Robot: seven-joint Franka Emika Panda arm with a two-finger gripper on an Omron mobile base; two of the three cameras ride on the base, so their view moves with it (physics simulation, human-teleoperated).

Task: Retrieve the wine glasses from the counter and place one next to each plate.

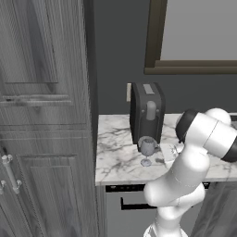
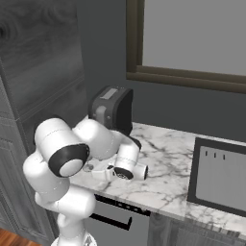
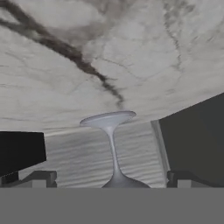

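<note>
- Fingers (image 3: 41, 178) are standing spread, just short of the glass (image 3: 112, 148), not gripping it.
- Glass is standing upright on the marble counter (image 1: 115, 157), just before the black coffee machine (image 1: 147, 111).
- Right base view is showing a dark tray (image 2: 222, 178) lying flat, with a framed window (image 2: 192, 38) beyond.

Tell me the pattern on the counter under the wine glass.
White-grey marble with dark veins on the counter, clearest in the left base view.

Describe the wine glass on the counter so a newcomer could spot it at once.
Find the short marble counter beside the tall grey wood cabinet. A black coffee machine stands on it, and the wine glass stands upright right in front. It is the one see-through stemmed thing there.
</note>
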